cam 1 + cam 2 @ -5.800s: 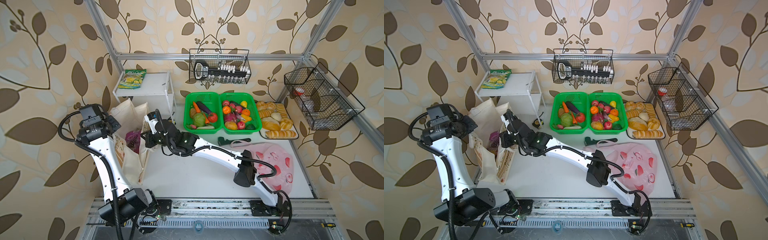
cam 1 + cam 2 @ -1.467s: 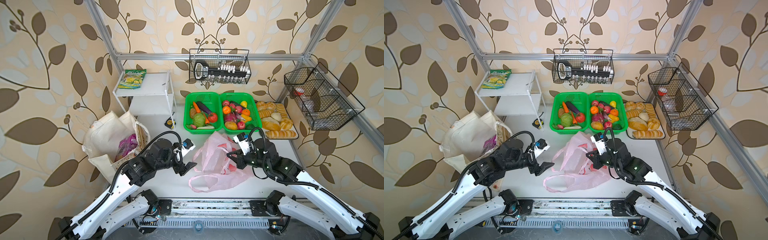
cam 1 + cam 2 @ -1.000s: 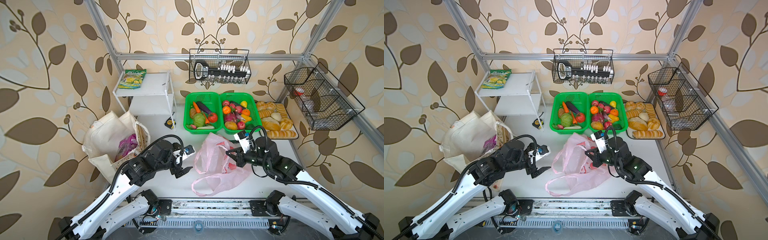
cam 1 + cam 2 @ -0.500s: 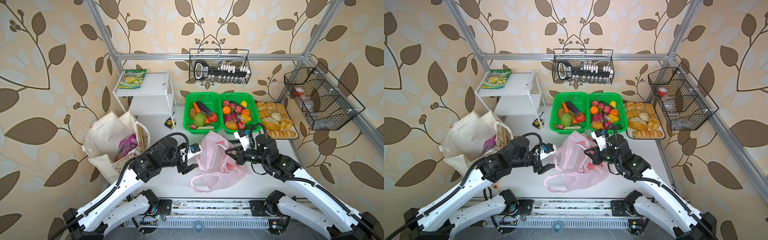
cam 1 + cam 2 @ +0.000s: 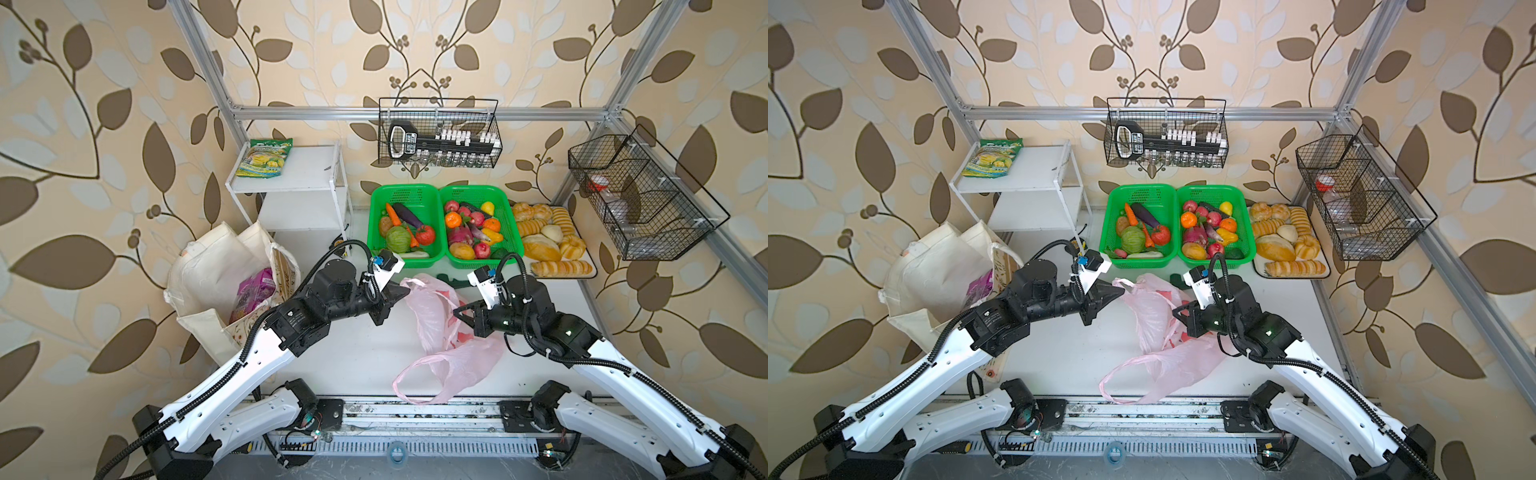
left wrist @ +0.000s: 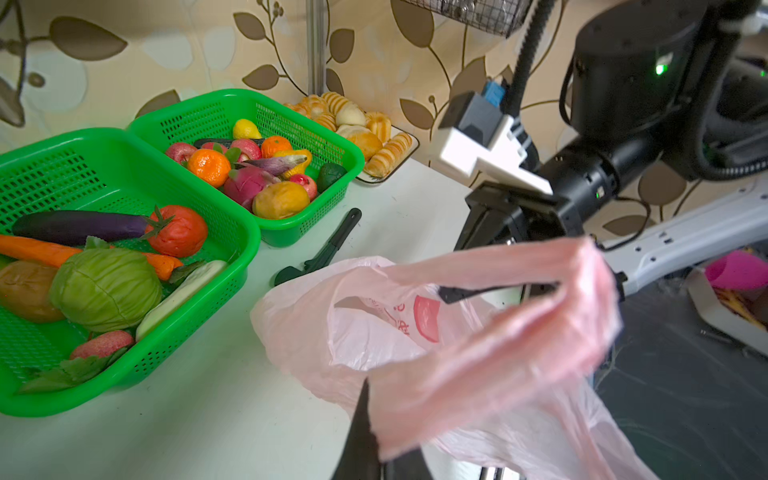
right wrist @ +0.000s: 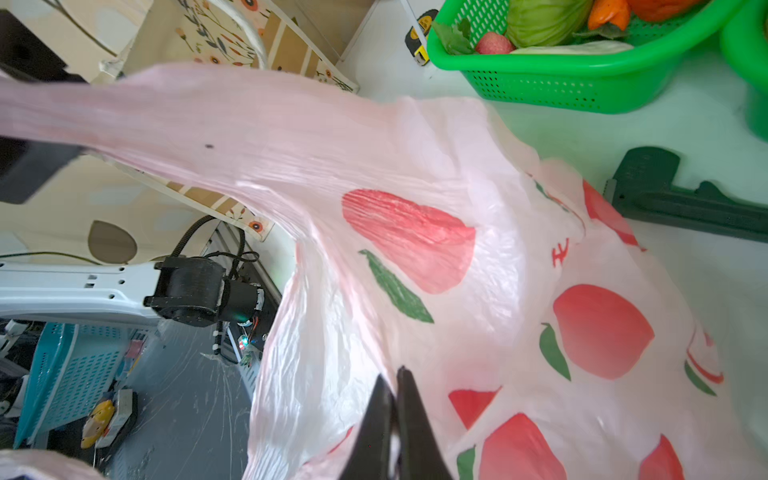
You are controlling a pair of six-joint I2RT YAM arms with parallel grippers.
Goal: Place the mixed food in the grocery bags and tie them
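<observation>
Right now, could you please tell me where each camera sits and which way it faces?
Top views: high overhead, looking down on the table; left arm, right arm, pink plastic bag and canvas tote all show.
Left wrist: on the left arm, facing the green baskets and the right arm; its jaws, shut on the bag's handle, show.
Right wrist: on the right arm, facing the tote and the left arm; its jaw tips show against the bag.
Shared: every view shows the pink bag.
</observation>
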